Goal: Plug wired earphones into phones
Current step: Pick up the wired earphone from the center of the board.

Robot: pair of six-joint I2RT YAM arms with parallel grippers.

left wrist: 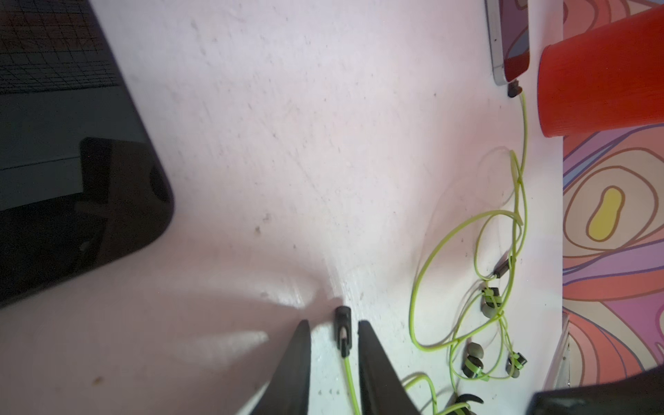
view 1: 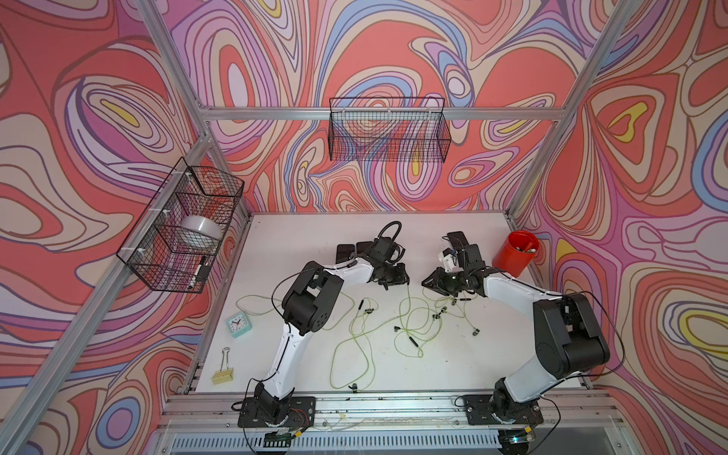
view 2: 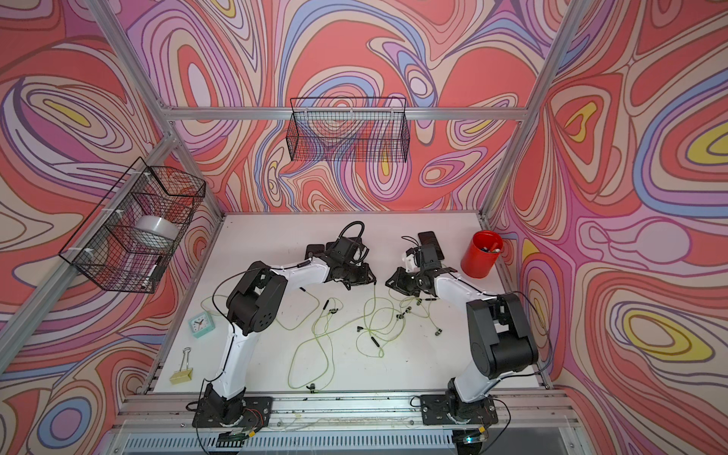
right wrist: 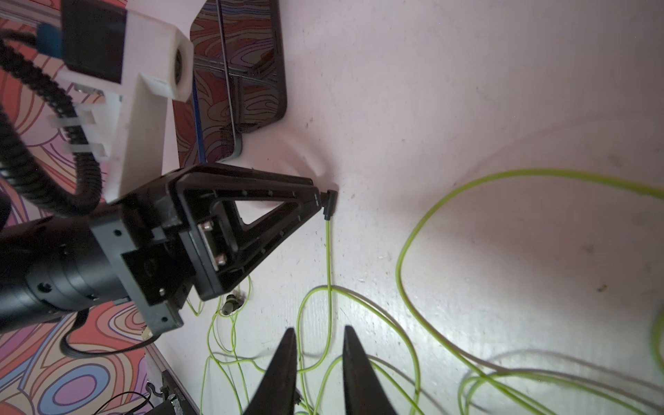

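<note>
Two grippers I control: left gripper [left wrist: 333, 322], jaws parted astride a plug [left wrist: 342, 318]; right gripper [right wrist: 319, 328], jaws parted above wired earphones [right wrist: 329, 251].

No writing, brand or label can be read anywhere. The small clock [view 1: 236, 324] at lower left in a top view has a dial too small to read. The phones [right wrist: 251, 72] show only reflections.

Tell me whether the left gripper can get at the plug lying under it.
Likely yes. The left gripper straddles the plug, one finger on each side with a slim gap. Only bare table surrounds the plug, and nothing lies across it.
</note>
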